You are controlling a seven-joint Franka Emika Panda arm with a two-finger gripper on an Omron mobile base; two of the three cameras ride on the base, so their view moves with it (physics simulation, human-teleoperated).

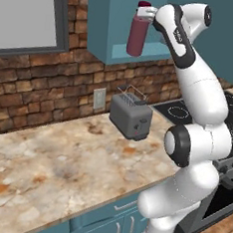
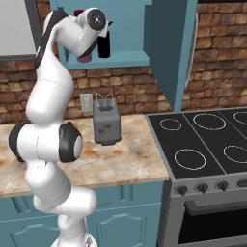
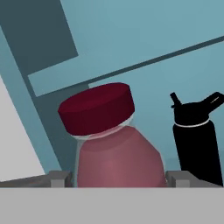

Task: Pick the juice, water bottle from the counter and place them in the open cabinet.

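The juice (image 1: 137, 34), a maroon bottle with a round maroon cap, hangs tilted at the mouth of the open cabinet (image 1: 123, 53). My gripper (image 1: 146, 12) is shut on it just below the cap. In the hand view the juice (image 3: 114, 148) sits between my gripper's (image 3: 117, 178) two finger tips. The black water bottle (image 3: 195, 142) stands upright inside the open cabinet (image 3: 153, 39), just to the right of the juice. From the right base view, the water bottle (image 2: 104, 45) stands on the cabinet (image 2: 126, 29) shelf. My arm hides most of the juice (image 2: 85, 58) there.
A grey toaster (image 1: 131, 118) stands on the beige marbled counter (image 1: 55, 158) below the cabinet, near the brick wall. A black stove (image 2: 207, 140) lies to the right of the counter (image 2: 120, 161). A window (image 1: 27, 13) is at the upper left.
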